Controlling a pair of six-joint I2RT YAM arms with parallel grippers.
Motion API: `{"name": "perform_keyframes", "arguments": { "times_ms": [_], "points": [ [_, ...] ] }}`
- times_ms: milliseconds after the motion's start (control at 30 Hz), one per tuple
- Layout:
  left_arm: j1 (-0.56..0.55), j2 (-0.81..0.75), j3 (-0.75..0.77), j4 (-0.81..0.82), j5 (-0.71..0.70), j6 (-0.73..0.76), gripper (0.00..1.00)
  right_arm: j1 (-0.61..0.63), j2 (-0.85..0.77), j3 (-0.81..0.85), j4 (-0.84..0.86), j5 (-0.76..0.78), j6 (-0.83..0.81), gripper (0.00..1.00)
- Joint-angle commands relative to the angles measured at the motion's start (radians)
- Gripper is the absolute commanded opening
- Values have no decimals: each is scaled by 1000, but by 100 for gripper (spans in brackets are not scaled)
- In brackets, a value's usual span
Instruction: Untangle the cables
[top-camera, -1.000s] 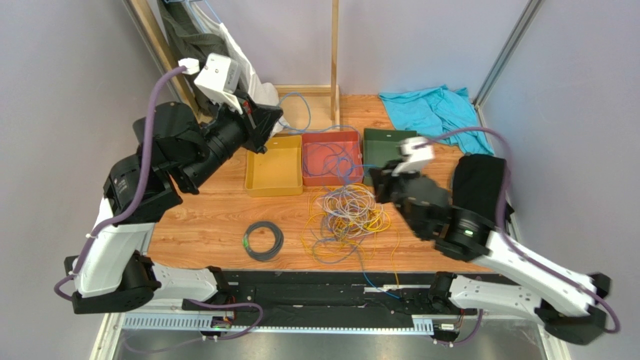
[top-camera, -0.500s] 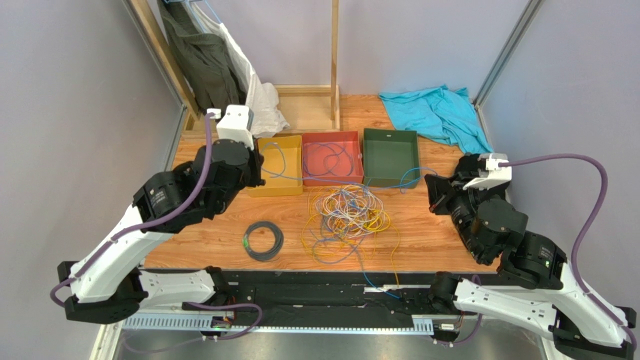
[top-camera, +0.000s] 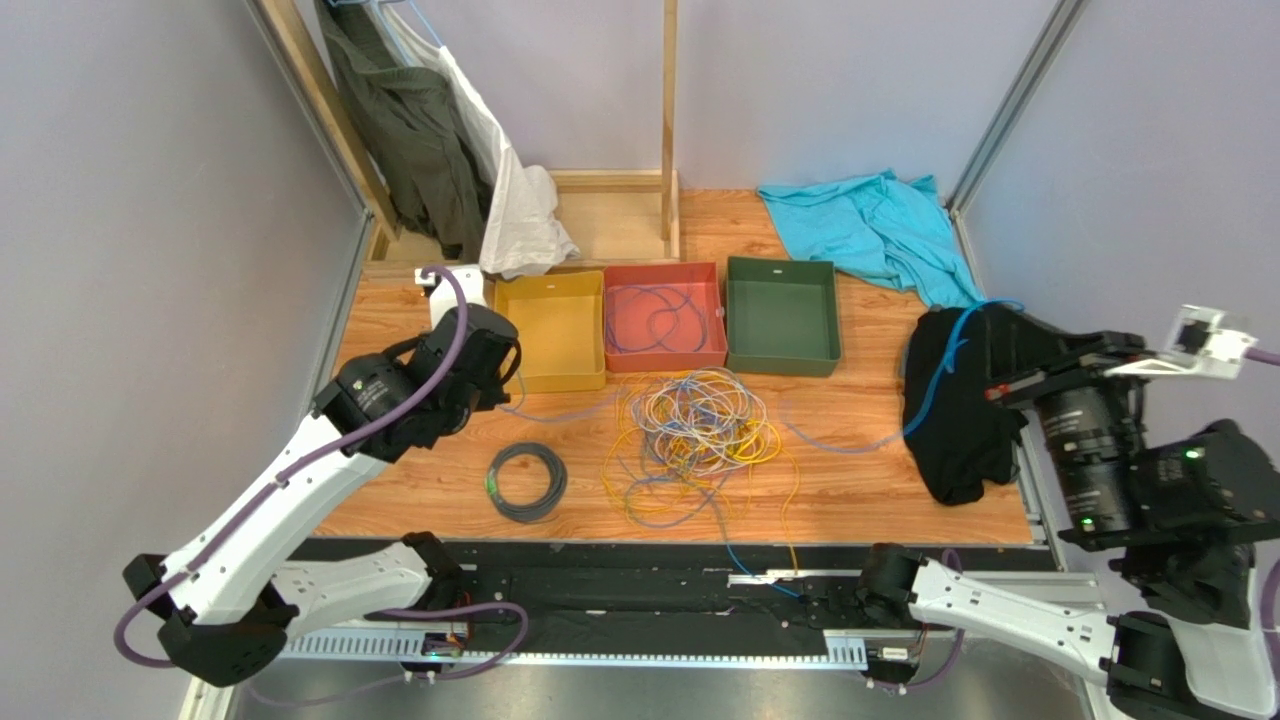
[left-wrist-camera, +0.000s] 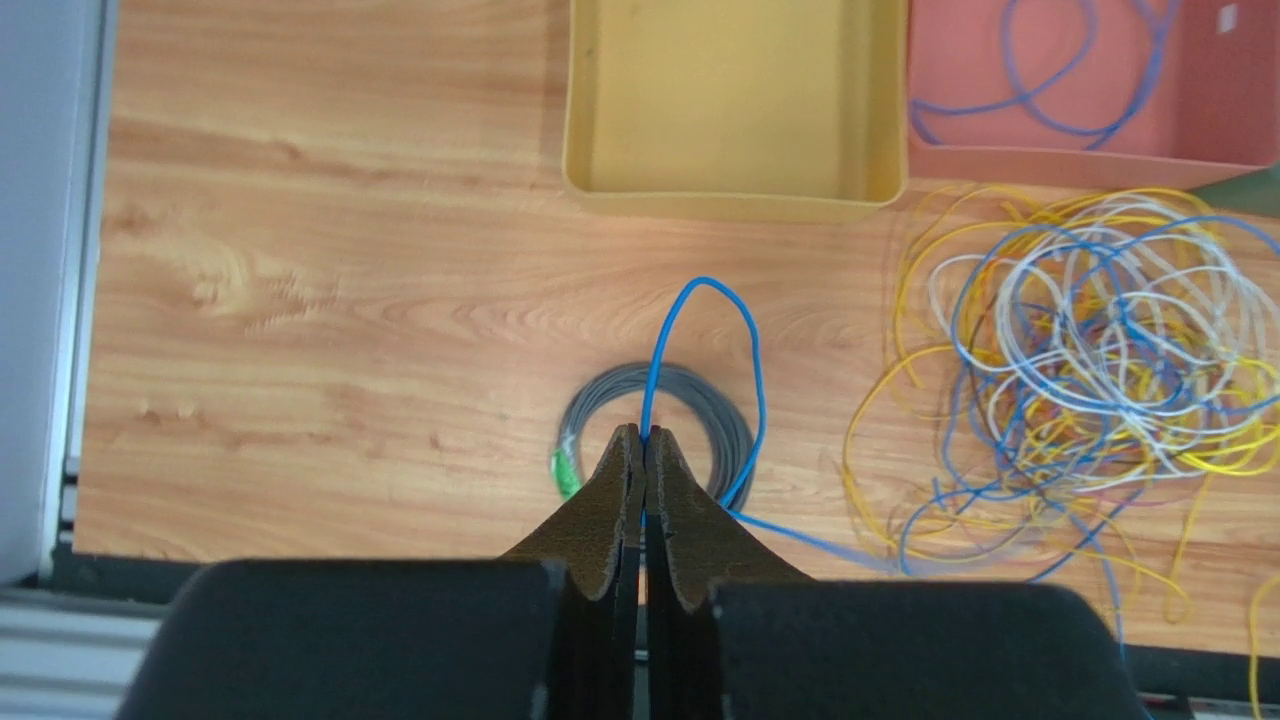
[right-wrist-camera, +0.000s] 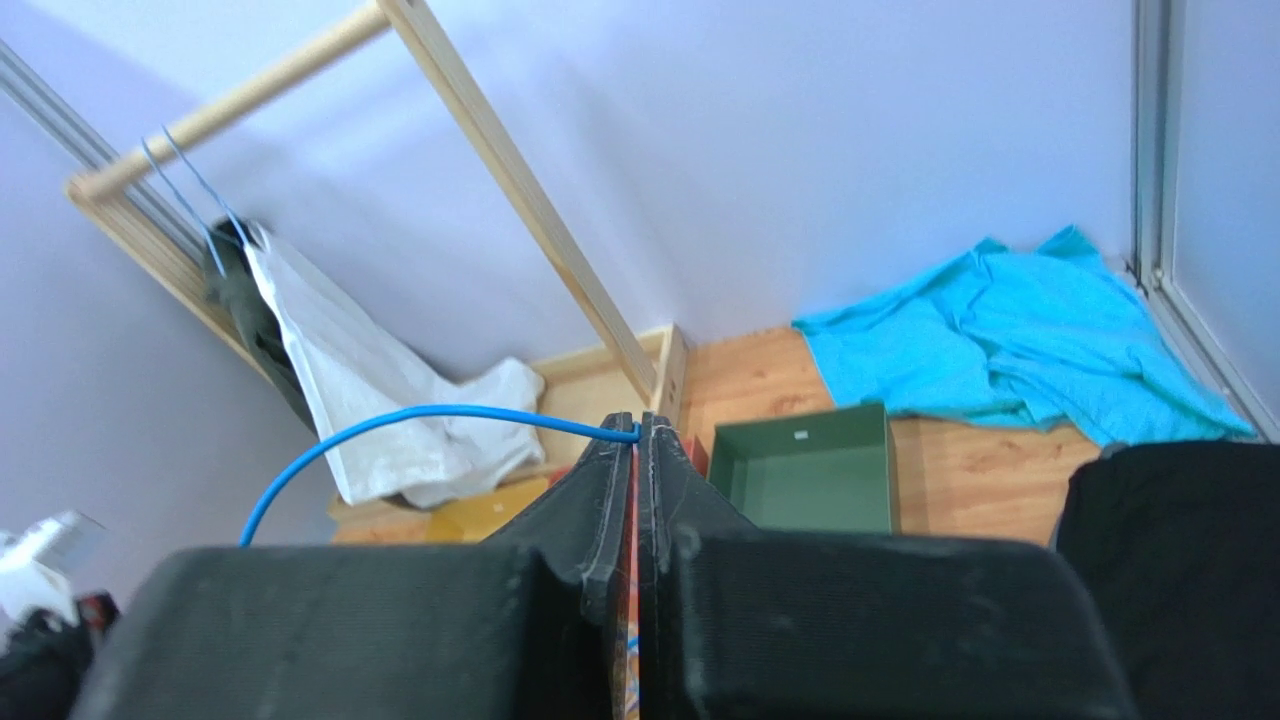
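The cables (top-camera: 699, 428) lie in a loose yellow, white and blue tangle at the table's middle, also seen in the left wrist view (left-wrist-camera: 1082, 375). One blue cable (top-camera: 917, 390) runs out of the tangle to both sides. My left gripper (top-camera: 508, 393) hangs above the table left of the tangle, shut on a loop of that blue cable (left-wrist-camera: 706, 293), tips (left-wrist-camera: 646, 438) pressed together. My right gripper (top-camera: 1016, 318) is raised at the far right over a black cloth, shut (right-wrist-camera: 639, 428) on the blue cable (right-wrist-camera: 406, 420), which arcs away to its left.
A neat grey coil (top-camera: 526, 480) with a green tag lies under the left gripper. Yellow (top-camera: 549, 330), red (top-camera: 661, 270) and green (top-camera: 781, 315) trays stand behind the tangle; the red one holds blue wire. A black cloth (top-camera: 962, 405), teal cloth (top-camera: 872, 225) and hanging garments (top-camera: 519, 225) border the table.
Both arms moved apart. The left gripper came forward and down from the back left. The right arm swung far right and up, drawing the blue cable out across the table.
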Motion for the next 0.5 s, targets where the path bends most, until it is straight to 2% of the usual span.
{"name": "perform_keyframes", "arguments": {
  "times_ms": [0, 200, 300, 467],
  "points": [
    [64, -27, -65, -1, 87, -44, 0, 5, 21, 94, 118, 20, -158, 0],
    [95, -37, -54, 33, 100, -34, 0, 5, 23, 109, 127, 3, -191, 0],
    [95, -46, 12, 108, 137, 0, 0, 5, 29, 59, 54, -30, -129, 0],
    [95, 37, 272, 162, 183, 80, 0, 5, 17, -98, 12, -73, 62, 0]
  ]
}}
